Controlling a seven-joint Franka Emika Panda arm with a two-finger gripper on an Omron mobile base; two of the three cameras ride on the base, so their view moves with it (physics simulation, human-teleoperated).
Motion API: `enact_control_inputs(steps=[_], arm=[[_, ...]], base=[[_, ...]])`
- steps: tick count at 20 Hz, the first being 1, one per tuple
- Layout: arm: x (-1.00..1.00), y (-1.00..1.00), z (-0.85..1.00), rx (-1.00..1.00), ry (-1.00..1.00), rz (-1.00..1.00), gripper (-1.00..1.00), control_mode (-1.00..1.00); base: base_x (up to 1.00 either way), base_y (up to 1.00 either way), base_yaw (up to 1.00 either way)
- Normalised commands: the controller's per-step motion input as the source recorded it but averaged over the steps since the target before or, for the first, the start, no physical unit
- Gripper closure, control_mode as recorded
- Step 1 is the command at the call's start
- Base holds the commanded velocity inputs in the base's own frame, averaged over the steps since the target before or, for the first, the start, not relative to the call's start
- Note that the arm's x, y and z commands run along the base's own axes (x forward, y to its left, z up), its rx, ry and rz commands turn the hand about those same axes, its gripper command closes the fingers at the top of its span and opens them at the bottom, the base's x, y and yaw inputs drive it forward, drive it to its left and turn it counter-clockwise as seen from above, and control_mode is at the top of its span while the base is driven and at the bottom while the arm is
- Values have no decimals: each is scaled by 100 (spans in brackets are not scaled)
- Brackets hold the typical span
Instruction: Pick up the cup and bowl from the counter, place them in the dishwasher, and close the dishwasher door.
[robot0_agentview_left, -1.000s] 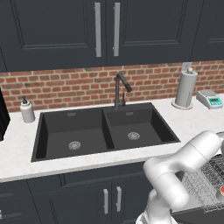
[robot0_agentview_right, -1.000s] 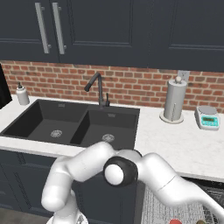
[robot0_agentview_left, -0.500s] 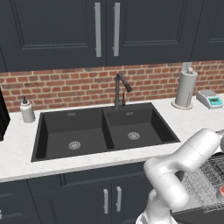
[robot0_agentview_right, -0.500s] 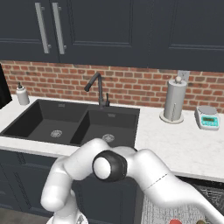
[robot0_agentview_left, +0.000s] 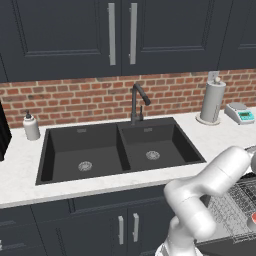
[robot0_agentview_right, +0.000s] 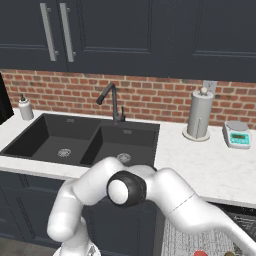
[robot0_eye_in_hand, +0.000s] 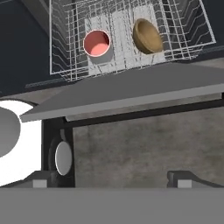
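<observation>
In the hand view the dishwasher's grey wire rack (robot0_eye_in_hand: 65, 65) lies ahead. A red cup (robot0_eye_in_hand: 96, 43) stands upright in it, and a brown bowl (robot0_eye_in_hand: 146, 36) lies tilted just to its right. The dishwasher door (robot0_eye_in_hand: 131, 89) shows as a flat grey panel crossing the view between the rack and my gripper (robot0_eye_in_hand: 113, 179). The gripper is open, holds nothing, and sits on the near side of the door's edge, above the brownish floor. The base views show the rack (robot0_agentview_left: 235, 200) (robot0_agentview_right: 200, 240) low at the right, under the white counter (robot0_agentview_left: 20, 170) (robot0_agentview_right: 215, 170), with my arm reaching down toward it.
A black double sink (robot0_agentview_left: 120, 150) with a dark faucet (robot0_agentview_left: 137, 102) is set in the counter. A paper towel roll (robot0_agentview_left: 212, 102), a small scale (robot0_agentview_left: 240, 114) and a soap bottle (robot0_agentview_left: 31, 126) stand along the brick wall. Dark handled cupboards (robot0_agentview_left: 127, 227) run below.
The arm's elbow has swung slightly leftward in the right base view while the hand stays low by the dishwasher. The gripper has stayed open and the base has not moved.
</observation>
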Motion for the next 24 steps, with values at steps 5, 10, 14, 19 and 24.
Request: enact_control_inputs(steps=[5,10,14,19,24], arm=[[32,10,-64,-1,15,0,-100,-100],[44,10,-73,-1,5,0,-100,-100],[47,19,-62,-2,0,2,-100,-100],[24,23,-76,-4,0,4,-100,-100],[25,13,-59,-3,-2,4,-100,-100]], base=[[0,0,0],[0,0,0],[0,0,0],[0,0,0],[0,0,0]])
